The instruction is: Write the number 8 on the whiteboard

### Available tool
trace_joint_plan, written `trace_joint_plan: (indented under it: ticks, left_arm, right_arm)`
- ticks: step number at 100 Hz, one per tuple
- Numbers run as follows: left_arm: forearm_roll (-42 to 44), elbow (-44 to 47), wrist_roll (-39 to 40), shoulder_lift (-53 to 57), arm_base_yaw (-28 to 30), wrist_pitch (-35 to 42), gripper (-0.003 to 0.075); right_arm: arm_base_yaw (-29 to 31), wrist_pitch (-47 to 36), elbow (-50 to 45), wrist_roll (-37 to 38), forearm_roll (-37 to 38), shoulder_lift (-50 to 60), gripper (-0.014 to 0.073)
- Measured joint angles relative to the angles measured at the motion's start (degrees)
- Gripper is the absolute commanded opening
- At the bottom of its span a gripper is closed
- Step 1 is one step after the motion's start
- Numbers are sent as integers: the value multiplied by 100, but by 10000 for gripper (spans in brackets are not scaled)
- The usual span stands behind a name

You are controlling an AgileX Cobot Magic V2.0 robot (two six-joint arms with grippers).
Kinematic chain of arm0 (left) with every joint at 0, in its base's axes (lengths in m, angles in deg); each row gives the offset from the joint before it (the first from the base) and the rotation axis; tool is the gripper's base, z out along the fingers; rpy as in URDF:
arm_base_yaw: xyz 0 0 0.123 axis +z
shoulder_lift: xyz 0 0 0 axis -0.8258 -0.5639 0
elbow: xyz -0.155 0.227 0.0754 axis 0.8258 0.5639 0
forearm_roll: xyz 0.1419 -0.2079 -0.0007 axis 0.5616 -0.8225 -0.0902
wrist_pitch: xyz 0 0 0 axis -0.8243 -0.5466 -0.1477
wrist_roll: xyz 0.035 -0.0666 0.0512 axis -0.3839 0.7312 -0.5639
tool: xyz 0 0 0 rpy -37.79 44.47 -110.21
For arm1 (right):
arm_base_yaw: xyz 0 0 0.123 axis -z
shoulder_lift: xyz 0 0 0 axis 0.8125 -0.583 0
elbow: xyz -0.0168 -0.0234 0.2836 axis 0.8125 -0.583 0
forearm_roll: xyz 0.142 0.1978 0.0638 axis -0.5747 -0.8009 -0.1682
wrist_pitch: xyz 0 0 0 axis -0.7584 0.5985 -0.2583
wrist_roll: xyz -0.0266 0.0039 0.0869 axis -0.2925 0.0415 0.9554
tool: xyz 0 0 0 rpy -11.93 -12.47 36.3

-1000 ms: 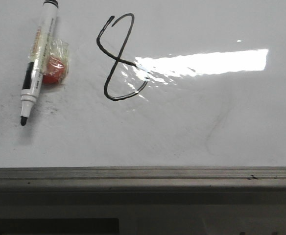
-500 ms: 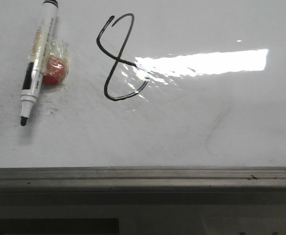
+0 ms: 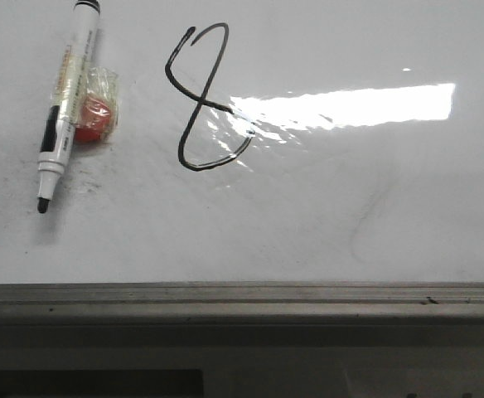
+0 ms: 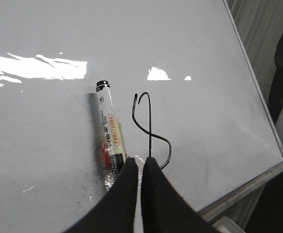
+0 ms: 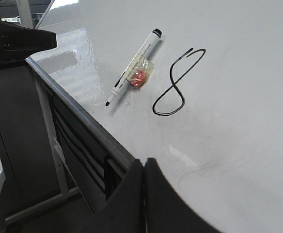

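Uncapped marker (image 3: 66, 104) touching red wrapped blob (image 3: 94, 116).

The thin black hand-drawn number 8 (image 4: 150, 131) lies on the glossy white whiteboard (image 4: 204, 97). A white uncapped marker (image 4: 108, 133) lies just beside it. The black left gripper (image 4: 138, 167) hovers with jaws slightly apart.

Both claws sitting empty, only the right one closed

The left claw (image 4: 140, 165) is holding its two dark fingers (image 4: 127, 182) slightly apart at the tips, gripping nothing. The right claw (image 5: 144, 167) is closed, its fingers (image 5: 156, 189) meeting with no gap. Neither arm is showing in the front view.
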Motion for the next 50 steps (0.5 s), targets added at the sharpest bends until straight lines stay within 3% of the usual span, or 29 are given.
trace_joint_plan:
  ticks: [13,50]
  left_arm:
    - [16,199,0,0,349,11,-20]
    - [710,658,0,632,2154,-165,-20]
  right_arm:
    - [0,0,0,0,0,0,-63]
    - [0,0,-10,0,0,0,-63]
